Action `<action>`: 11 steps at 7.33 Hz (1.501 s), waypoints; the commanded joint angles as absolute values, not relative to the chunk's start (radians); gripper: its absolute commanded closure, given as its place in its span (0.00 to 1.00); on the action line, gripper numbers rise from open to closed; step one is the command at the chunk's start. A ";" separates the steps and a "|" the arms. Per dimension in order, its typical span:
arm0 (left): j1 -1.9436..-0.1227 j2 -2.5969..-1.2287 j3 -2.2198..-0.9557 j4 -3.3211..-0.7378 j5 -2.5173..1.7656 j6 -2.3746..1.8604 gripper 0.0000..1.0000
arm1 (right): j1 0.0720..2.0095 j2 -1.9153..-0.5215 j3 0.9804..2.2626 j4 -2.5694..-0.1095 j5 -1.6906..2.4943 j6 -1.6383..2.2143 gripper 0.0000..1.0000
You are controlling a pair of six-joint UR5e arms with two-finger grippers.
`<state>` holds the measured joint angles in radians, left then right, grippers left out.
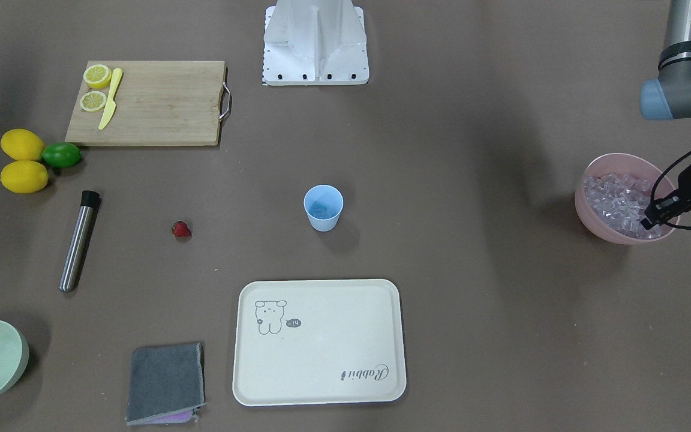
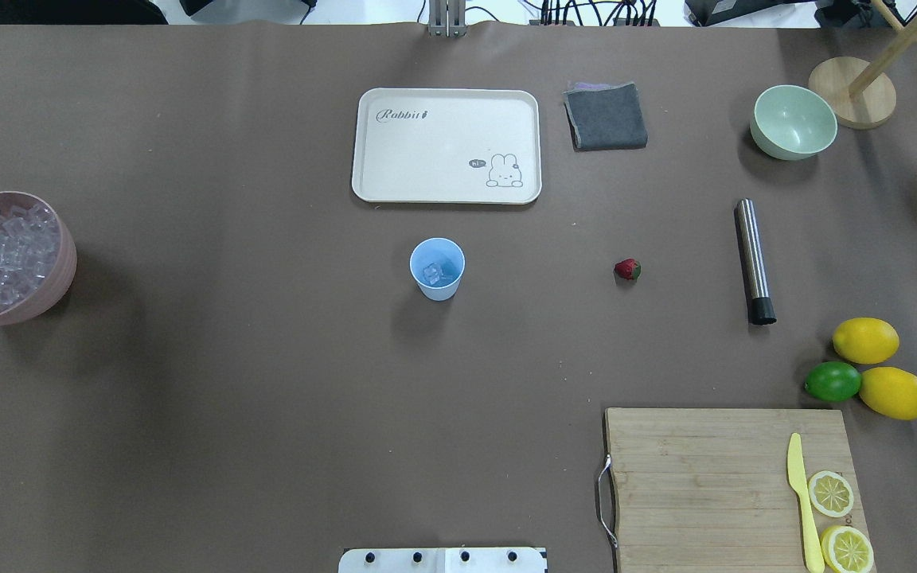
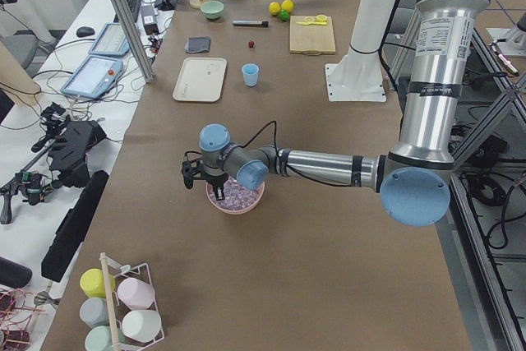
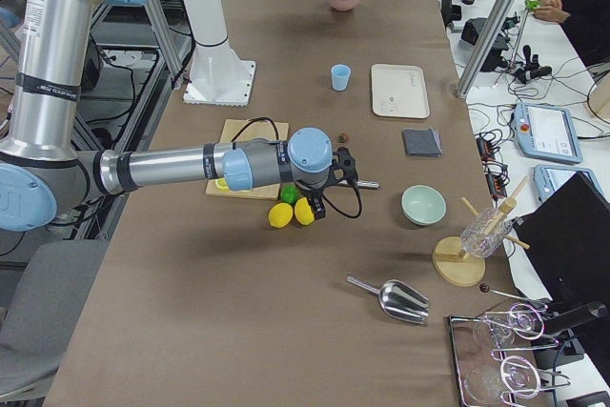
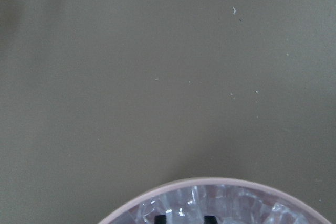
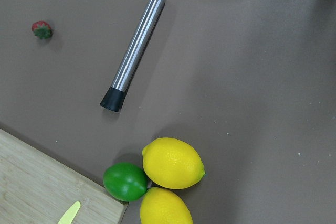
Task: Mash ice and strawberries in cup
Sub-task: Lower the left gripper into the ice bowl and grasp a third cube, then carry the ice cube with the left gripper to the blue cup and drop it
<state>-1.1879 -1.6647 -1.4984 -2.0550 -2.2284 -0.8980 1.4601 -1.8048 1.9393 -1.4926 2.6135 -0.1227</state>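
Cup (image 2: 437, 291) (ice (image 2: 431, 274) inside), strawberry (image 2: 627, 270) lying well apart

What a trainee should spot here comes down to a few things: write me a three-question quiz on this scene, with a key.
1. True or false: the strawberry lies inside the cup.
2. The left gripper hangs over which thing? A the cream tray; B the pink bowl; C the cutting board.
3. Fill in: the cup holds some ____.

Key: 1 false, it lies on the table apart from the cup; 2 B; 3 ice.
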 commanded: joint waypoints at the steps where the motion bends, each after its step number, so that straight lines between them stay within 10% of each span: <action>1: -1.250 -1.670 -1.525 -2.043 -2.302 -0.894 1.00 | 1.460 -1.809 1.942 -1.493 2.615 -0.123 0.00; 5: -1.211 -1.741 -1.753 -1.960 -2.390 -1.012 1.00 | 1.460 -1.809 1.941 -1.493 2.617 -0.124 0.00; 11: -0.717 -2.179 -1.718 -1.863 -2.070 -1.409 1.00 | 1.459 -1.804 1.944 -1.491 2.618 -0.124 0.00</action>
